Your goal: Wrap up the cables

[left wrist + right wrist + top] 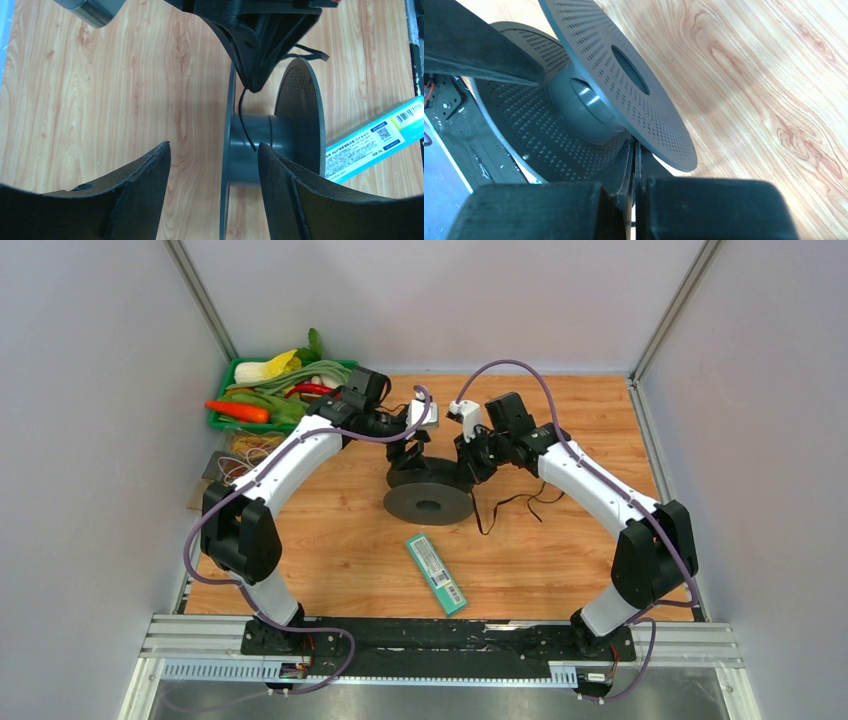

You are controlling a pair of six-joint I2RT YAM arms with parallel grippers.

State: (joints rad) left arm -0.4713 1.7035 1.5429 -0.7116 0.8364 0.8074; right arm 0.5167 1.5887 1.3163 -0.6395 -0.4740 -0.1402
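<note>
1. cable (240, 115): thin, black, limp. One strand drops from the right tool (255, 87) onto the spool (280, 135) hub.
2. The loose rest squiggles flat on the desk (330, 550), at the spool's 3 o'clock.

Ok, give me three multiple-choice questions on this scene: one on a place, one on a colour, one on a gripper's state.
1. Where does the teal box lie?
A) against the back wall
B) on the table, between the spool and the near edge
C) on the spool

2. What colour is the vegetable tray?
A) green
B) red
C) white

3. The right gripper is:
A) wide open
B) shut on the cable
C) holding the box

Answers:
1 B: it lies flat on wood, nearer than the spool.
2 A: its rim is green.
3 B: its fingers meet, and the cable runs from them.
</note>
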